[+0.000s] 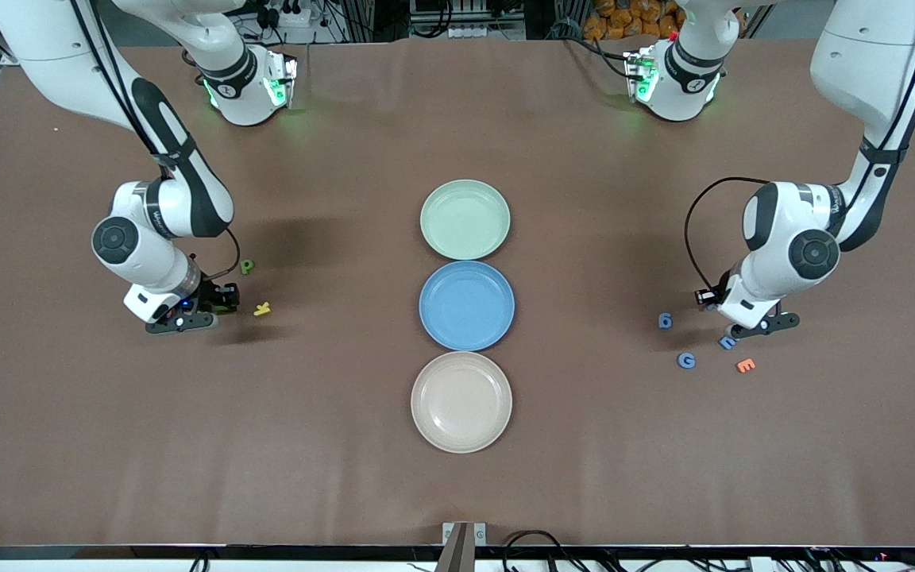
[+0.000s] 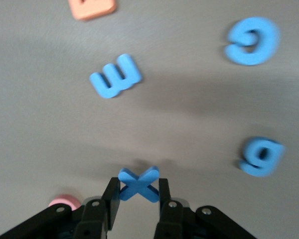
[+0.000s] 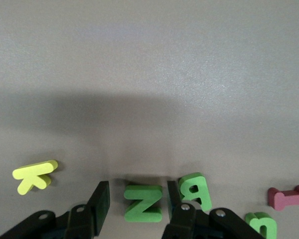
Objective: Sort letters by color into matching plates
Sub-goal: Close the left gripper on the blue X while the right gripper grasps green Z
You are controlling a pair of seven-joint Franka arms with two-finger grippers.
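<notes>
Tools low over both letter piles, plates bare.
At nine o'clock we see the right tool (image 3: 134,206) spread around green Z (image 3: 143,202); green plate (image 1: 465,219) and blue plate (image 1: 466,305) sit mid-surface, unfilled; at three o'clock the left tool (image 2: 138,196) pinches chunky blue X (image 2: 138,183). Sorting looks barely begun.

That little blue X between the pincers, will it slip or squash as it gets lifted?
The blue X looks chunky and matte like foam, so it probably weighs very little and grips well. The left tool has its fingers against the sides, where the notched X shape may let it twist a bit. It is held clear of the table, so rolling seems unlikely.
</notes>
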